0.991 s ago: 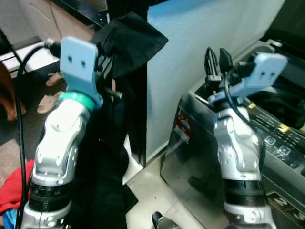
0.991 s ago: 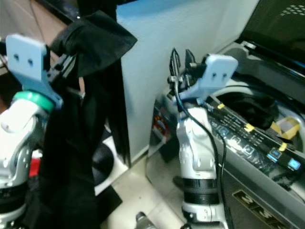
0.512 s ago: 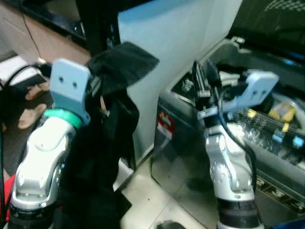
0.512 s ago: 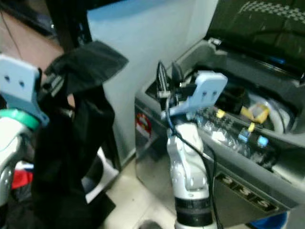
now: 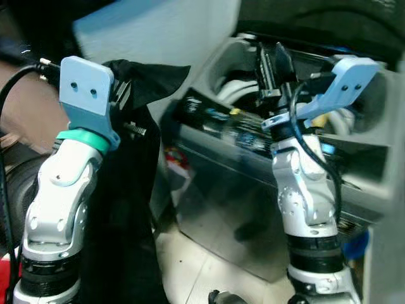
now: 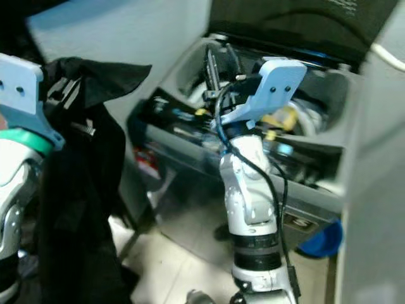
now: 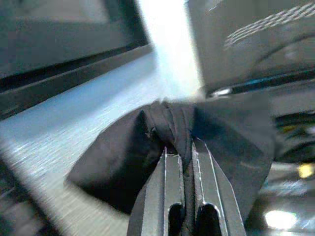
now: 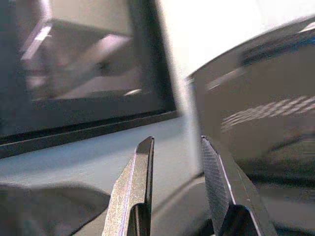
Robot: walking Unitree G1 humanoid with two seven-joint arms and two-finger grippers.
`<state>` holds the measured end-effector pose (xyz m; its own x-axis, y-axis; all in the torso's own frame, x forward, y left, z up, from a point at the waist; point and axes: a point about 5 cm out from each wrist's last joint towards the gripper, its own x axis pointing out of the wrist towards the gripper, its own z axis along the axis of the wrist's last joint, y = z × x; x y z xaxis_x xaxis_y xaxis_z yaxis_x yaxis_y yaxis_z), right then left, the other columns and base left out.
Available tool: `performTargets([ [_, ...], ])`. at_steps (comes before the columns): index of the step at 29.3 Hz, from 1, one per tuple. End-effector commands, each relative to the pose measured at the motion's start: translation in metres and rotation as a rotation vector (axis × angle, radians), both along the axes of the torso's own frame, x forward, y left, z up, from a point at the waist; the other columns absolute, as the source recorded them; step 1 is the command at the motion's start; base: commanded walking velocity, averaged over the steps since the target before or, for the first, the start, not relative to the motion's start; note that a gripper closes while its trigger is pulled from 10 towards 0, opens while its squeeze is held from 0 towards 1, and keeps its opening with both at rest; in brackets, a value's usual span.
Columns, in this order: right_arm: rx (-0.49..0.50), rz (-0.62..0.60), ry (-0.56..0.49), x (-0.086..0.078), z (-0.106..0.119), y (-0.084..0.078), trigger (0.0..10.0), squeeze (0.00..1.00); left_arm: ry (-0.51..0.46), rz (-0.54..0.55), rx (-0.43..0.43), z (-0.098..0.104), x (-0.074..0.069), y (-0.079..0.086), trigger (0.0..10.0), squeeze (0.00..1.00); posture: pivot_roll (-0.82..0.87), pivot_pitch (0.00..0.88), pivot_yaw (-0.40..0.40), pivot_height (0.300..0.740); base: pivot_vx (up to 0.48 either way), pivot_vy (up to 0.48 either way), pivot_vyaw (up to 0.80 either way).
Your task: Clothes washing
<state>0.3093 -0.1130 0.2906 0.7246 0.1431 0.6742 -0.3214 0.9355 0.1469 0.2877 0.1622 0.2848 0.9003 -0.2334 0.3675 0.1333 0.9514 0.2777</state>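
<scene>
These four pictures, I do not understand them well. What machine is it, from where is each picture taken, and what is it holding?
It is a humanoid robot with two silver arms, doing laundry. The two wide pictures come from a stereo camera on its head, looking forward and down, so both show the same scene. The other two come from cameras on its wrists, each looking along that gripper's two black fingers.

The left gripper is shut on a black garment, which hangs down beside the left arm. The right gripper is open and holds nothing; it is raised in front of the washing machine. That machine is a grey top-loader with its lid up, so the tub is open. The pictures are blurred, so what lies inside the tub cannot be told.
</scene>
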Motion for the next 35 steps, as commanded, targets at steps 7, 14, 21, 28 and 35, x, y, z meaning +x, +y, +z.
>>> performTargets([
  [7,0.07,-0.001,0.038,0.006,-0.003,-0.004,10.0,0.0,-0.016,0.009,-0.019,0.004,0.003,0.001,10.0,0.0,0.05,0.0,0.08,0.74,0.0,0.0,-0.79],
  [14,0.108,-0.003,0.058,0.008,-0.004,-0.007,10.0,0.0,-0.019,0.011,-0.022,0.005,0.004,0.001,10.0,0.0,0.05,0.0,0.079,0.74,0.0,0.0,-0.79],
  [21,0.152,-0.016,0.086,0.014,-0.005,-0.012,10.0,0.0,-0.025,0.02,-0.034,0.007,0.007,0.002,10.0,0.0,0.05,0.0,0.077,0.74,0.0,0.343,-0.59],
  [28,0.105,-0.016,0.079,0.013,-0.006,-0.007,10.0,0.0,-0.025,0.021,-0.03,0.008,0.008,0.002,10.0,0.0,0.05,0.0,0.079,0.74,0.0,0.48,0.0],
  [35,0.101,-0.015,0.08,0.013,-0.007,-0.006,10.0,0.0,-0.024,0.026,-0.023,0.007,0.008,0.003,10.0,0.0,0.05,0.0,0.079,0.74,0.0,0.206,0.0],
])
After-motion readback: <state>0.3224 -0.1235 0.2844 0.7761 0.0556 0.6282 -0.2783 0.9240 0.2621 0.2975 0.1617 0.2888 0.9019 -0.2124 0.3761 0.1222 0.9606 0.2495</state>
